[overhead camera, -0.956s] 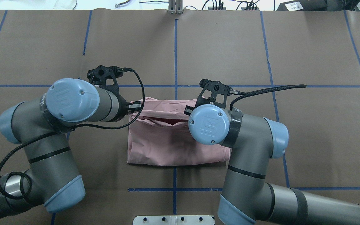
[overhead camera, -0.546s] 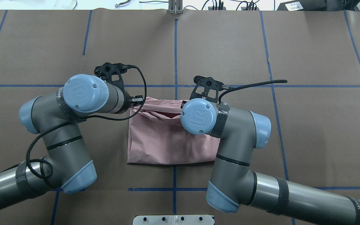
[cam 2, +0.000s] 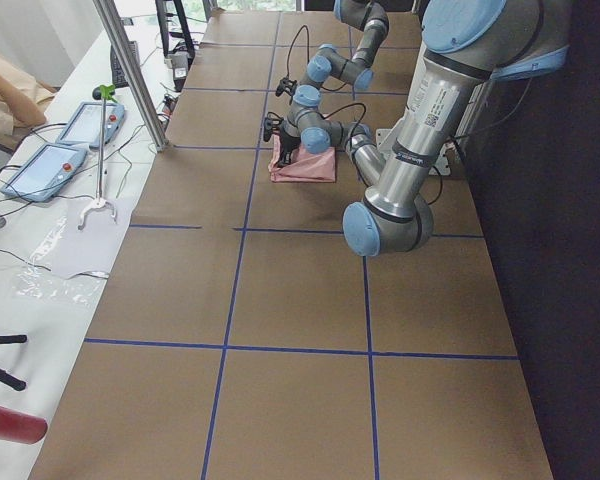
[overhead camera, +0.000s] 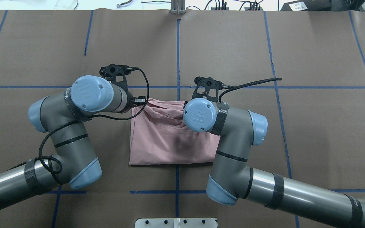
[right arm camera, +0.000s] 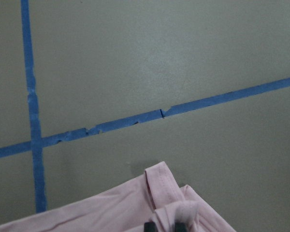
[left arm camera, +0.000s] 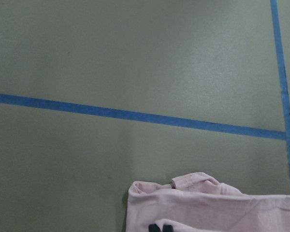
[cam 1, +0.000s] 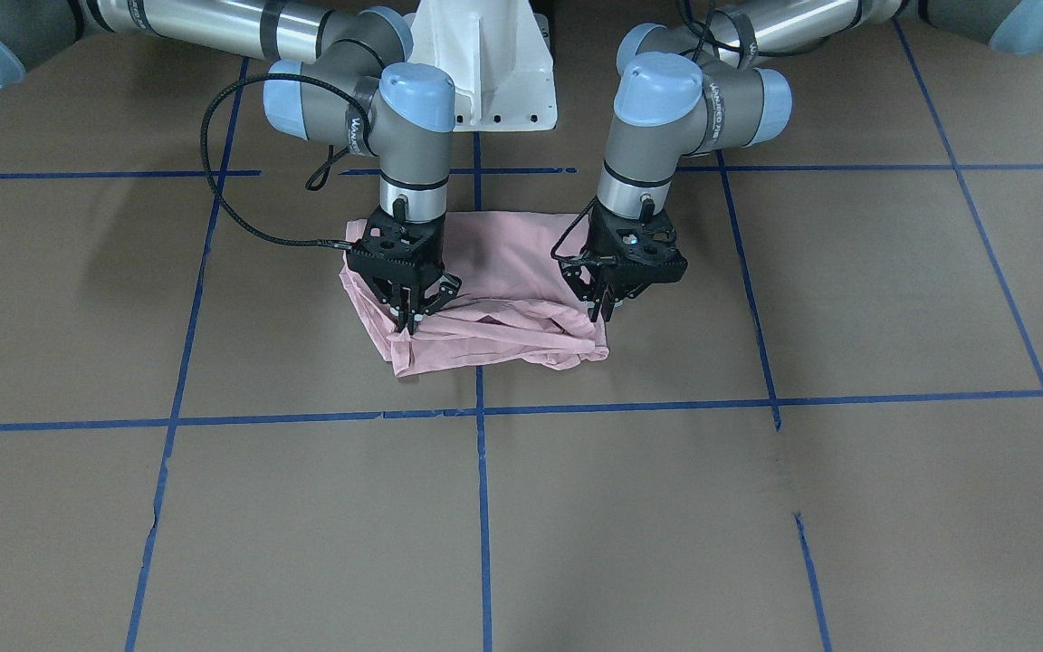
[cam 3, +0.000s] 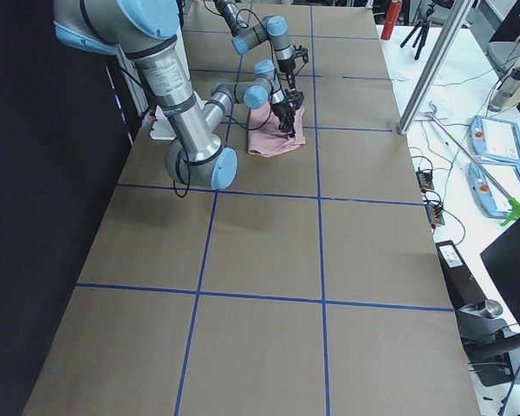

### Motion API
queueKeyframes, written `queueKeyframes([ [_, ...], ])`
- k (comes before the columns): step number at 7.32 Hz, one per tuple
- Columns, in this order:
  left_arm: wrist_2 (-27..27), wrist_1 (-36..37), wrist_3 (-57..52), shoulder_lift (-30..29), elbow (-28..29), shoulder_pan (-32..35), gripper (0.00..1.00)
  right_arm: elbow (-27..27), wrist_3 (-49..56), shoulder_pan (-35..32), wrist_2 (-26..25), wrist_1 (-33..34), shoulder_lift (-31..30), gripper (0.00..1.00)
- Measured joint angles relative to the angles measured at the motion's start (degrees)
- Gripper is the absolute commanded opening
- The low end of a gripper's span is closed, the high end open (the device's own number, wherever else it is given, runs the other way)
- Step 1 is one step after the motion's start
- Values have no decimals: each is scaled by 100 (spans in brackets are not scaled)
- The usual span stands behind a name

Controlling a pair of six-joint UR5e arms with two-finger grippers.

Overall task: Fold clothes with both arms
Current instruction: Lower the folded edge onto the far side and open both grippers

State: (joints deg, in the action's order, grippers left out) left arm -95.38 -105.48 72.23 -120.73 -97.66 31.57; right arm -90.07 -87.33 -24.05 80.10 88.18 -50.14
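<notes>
Brown paper across table [overhead camera: 312, 47], gridded with blue tape [overhead camera: 178, 47]. Reaching in from the robot's side: left arm [overhead camera: 65, 136] and right arm [overhead camera: 233, 142], wrists now further forward and closer together than a second ago, dropped low over the far edge.

Between them, near table centre: pink shirt [overhead camera: 163, 142], doubled over on itself, fold line toward the robot. A second ago, a gaping, shadowed pocket under the raised top layer. Now sunk into a rumpled ridge along the far edge, with the rest lying flat.

Left gripper [cam 1: 606, 312] just starting to open at the shirt's far left corner. Right gripper [cam 1: 409, 321] likewise starting to open at the far right corner. Both pointing down at a slant. Seen from the right wrist: black fingertips [right arm camera: 180, 226] nearly together, a tuck of pink cloth between.

Judging by that: carry finished, top layer about laid, edges roughly matched. Probably next: letting go at both corners, lifting clear, perhaps smoothing the creases left along that edge.
</notes>
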Motion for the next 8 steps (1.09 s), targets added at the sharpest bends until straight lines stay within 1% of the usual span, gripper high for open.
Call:
queueKeyframes([
  [1,-70,-30,-334,41,-126,70,100,-19,196,-13,136,-36,54,100],
  [2,-240,-44,-605,96,-223,181,100,-69,334,-25,383,-45,112,100],
  [4,-460,-51,-801,176,-284,303,100,-152,784,-13,608,-38,132,100],
  [6,-495,-57,-810,187,-288,320,100,-88,1282,126,597,-23,98,100],
  [8,-499,-60,-798,190,-294,319,100,187,1557,77,537,-13,110,100],
])
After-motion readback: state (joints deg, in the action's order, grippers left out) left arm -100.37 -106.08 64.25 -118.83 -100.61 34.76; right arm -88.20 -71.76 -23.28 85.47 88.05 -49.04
